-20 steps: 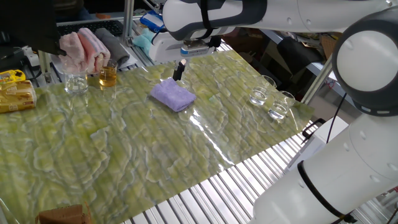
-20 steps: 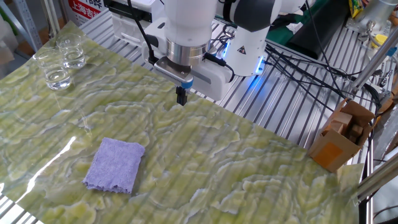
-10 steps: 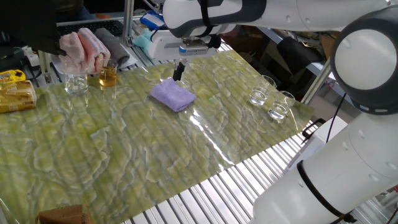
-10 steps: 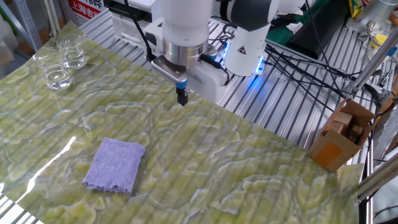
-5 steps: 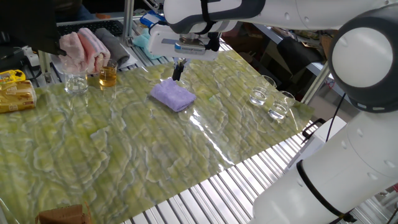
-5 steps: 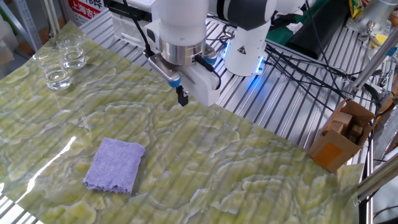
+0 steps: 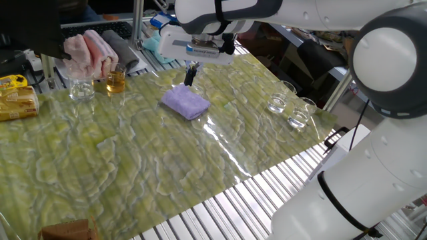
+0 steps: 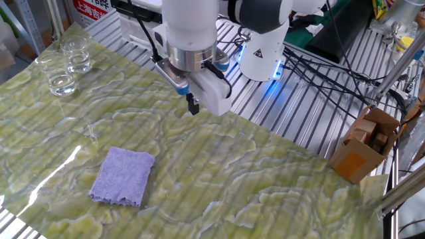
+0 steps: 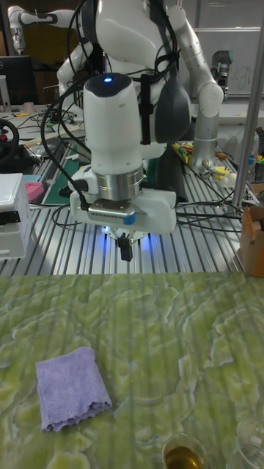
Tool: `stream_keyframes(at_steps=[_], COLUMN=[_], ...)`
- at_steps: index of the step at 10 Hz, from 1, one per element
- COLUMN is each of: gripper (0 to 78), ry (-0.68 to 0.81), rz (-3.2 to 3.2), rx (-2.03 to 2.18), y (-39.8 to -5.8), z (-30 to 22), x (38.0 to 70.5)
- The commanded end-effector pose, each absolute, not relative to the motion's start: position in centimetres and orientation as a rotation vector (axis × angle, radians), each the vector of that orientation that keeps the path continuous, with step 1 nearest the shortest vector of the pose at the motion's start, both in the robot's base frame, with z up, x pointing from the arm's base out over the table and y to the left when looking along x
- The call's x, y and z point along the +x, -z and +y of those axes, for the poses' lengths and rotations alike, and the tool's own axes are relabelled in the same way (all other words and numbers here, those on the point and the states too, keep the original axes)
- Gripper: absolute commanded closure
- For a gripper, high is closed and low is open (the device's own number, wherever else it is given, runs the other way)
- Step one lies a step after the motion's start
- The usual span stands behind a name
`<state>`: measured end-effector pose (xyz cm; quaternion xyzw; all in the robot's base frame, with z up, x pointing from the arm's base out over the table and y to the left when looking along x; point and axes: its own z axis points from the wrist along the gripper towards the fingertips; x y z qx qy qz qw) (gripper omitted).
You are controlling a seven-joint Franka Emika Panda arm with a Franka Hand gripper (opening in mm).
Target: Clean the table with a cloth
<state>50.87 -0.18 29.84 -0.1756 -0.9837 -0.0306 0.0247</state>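
Observation:
The lavender cloth (image 7: 185,102) lies flat and folded on the olive-green marbled table (image 7: 133,157), with nothing touching it. My gripper (image 7: 191,76) hangs well above the table near its far edge, a little behind the cloth, with its dark fingers pressed together and nothing between them. In the other fixed view the cloth (image 8: 121,175) sits low left on the table (image 8: 265,179), well apart from the gripper (image 8: 193,106). The tall fixed view has the gripper (image 9: 126,252) at the back edge of the table (image 9: 169,330) and the cloth (image 9: 71,386) in front of it to the left.
Two empty glasses (image 7: 277,101) (image 7: 298,117) stand near the right edge. An empty glass (image 7: 81,90) and a glass of amber liquid (image 7: 115,81) stand at the back left, by pink towels (image 7: 90,52). Yellow packets (image 7: 17,100) lie far left. A cardboard box (image 8: 365,149) sits at the table's edge.
The gripper's hand has turned about its vertical axis over the last two seconds, staying above nearly the same spot. The cloth has not moved.

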Motion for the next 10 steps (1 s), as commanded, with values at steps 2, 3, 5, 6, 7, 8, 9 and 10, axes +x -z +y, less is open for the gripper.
stream_keyframes(at_steps=[2, 3, 5, 6, 7, 8, 9, 10], gripper=[77.6, 77.6, 77.6, 77.6, 77.6, 77.6, 77.6, 77.6], ry=[0.105, 0.105, 0.106, 0.107, 0.108, 0.110, 0.114, 0.115], rz=[-3.054, -3.058, -3.061, -3.057, -3.055, -3.052, -3.058, -3.062], rx=[-0.512, -0.491, -0.483, -0.497, -0.508, -0.517, -0.505, -0.499], y=[-30.3, -30.4, -30.5, -30.8, -30.9, -31.0, -31.2, -31.2], z=[-1.7, -2.4, -2.8, -3.1, -3.3, -3.5, -3.7, -3.7], x=[52.9, 53.4, 54.0, 54.7, 55.1, 55.5, 55.9, 56.0])
